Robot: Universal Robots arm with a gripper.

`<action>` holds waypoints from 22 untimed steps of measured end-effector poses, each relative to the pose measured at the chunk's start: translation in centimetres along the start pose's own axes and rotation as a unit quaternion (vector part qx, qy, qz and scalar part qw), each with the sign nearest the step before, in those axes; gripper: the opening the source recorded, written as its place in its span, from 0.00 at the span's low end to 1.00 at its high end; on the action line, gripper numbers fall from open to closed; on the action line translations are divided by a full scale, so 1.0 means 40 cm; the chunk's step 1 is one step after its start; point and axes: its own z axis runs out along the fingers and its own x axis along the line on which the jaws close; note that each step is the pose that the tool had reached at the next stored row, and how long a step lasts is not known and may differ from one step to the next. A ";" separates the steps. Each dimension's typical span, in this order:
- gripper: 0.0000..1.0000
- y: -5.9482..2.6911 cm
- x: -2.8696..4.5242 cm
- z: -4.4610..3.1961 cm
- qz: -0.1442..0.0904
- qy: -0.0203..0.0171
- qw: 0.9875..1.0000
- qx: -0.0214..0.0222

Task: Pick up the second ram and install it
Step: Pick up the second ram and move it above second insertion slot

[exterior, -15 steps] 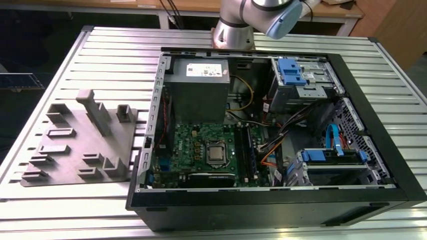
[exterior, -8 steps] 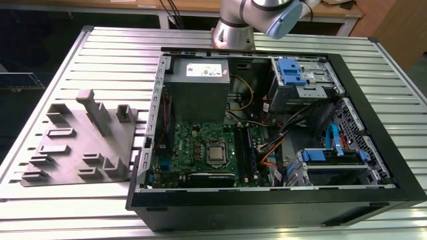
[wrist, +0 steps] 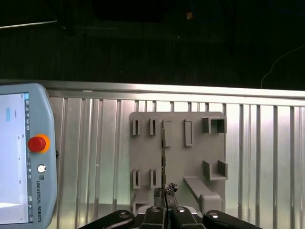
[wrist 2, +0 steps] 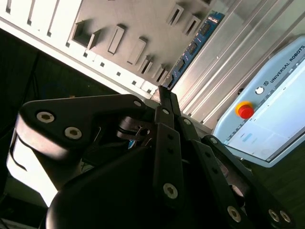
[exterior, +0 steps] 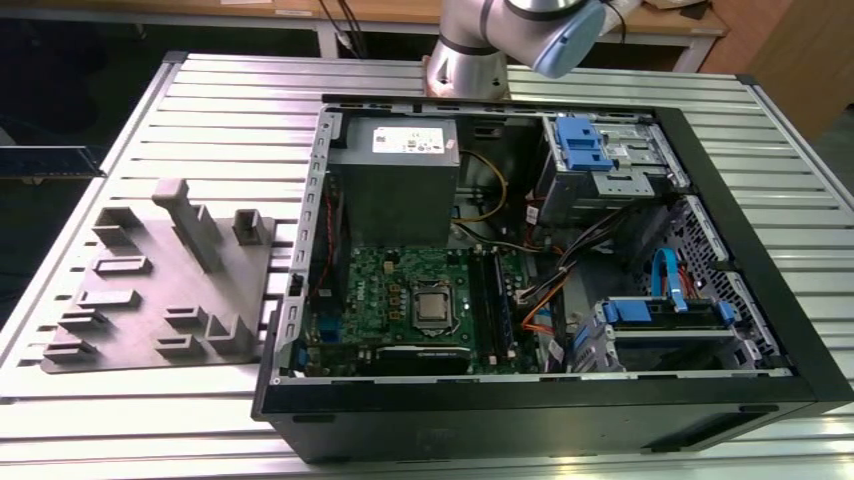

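Pendant (wrist: 24, 157): lies on the slatted table (exterior: 200, 100), well apart from the fixture.
Fixture (exterior: 160, 290): grey moulded block at the exterior view's left, just beside the open case. In the first wrist view it sits under the gripper.
Gripper (wrist: 165, 196): fingers pressed together on the ram near its middle, pinching it with no gap visible in either wrist view.
Ram (wrist 2: 193, 47): a thin blue-black strip reaching out from the fingertips, clear of the fixture and off the table. The first wrist view shows it edge-on as a dark line (wrist: 163, 162) above the block, so it looks already picked and not yet at the case.
Board (exterior: 400, 295): green, flat on the case floor, below the power supply (exterior: 396, 190). The long dark slots run along its edge at the exterior view's right, and I cannot tell what they hold.
Cables (exterior: 561, 270): orange and dark leads draped just beside those slots.
Case (exterior: 747, 230): tall black walls all round, drive cages at the exterior view's right.
Risk, grip: the hold is near the middle — the ram could still tilt in the fingers, and the stick would then meet a slot askew.
Risk, snag: the loose leads lie close enough to catch the stick's tip.
Risk, seating: a tilted stick pressed down could jam or load the board — the case wall also leaves the wrist little room.
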 end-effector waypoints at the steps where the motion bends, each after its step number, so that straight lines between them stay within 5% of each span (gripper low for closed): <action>1: 0.08 -0.004 0.000 0.000 0.000 0.000 1.000 0.000; 22: 0.08 -0.085 0.002 -0.004 0.000 0.000 1.000 0.000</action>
